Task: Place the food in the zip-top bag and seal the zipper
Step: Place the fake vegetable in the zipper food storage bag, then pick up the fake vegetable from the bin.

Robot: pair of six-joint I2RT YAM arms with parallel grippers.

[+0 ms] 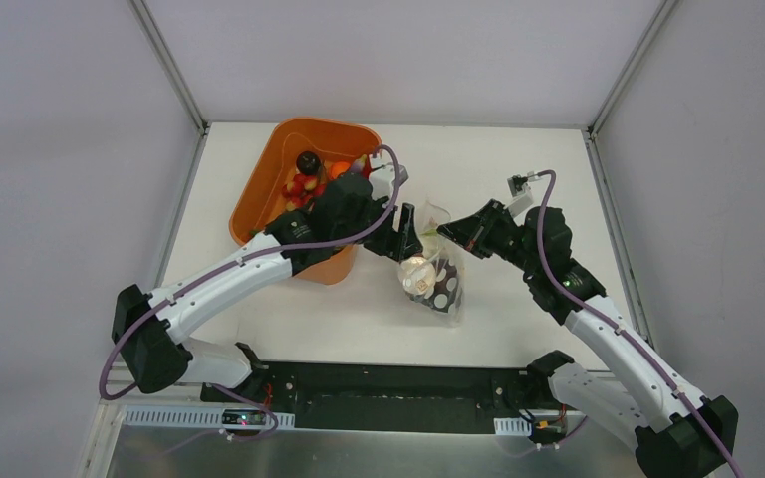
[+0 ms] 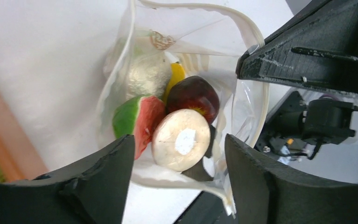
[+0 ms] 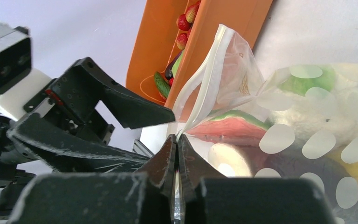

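Observation:
The dotted zip-top bag (image 1: 436, 284) lies right of the orange tub, its mouth held up and open. In the left wrist view I look into it at a white cauliflower (image 2: 147, 74), a red melon slice (image 2: 140, 121), a yellow pepper (image 2: 177, 74), a dark purple piece (image 2: 193, 95) and a beige cut-faced piece (image 2: 181, 140). My left gripper (image 2: 179, 182) is open at the mouth, and the zipper (image 2: 196, 7) strip's near side runs between its fingers. My right gripper (image 3: 177, 140) is shut on the zipper (image 3: 200, 88) strip at the mouth's edge.
The orange tub (image 1: 259, 184) stands at the back left against the left arm and still holds food (image 1: 309, 179), including strawberries (image 3: 184, 23) and a green cucumber (image 3: 162, 84). The two grippers sit close together over the bag. Grey walls ring the table.

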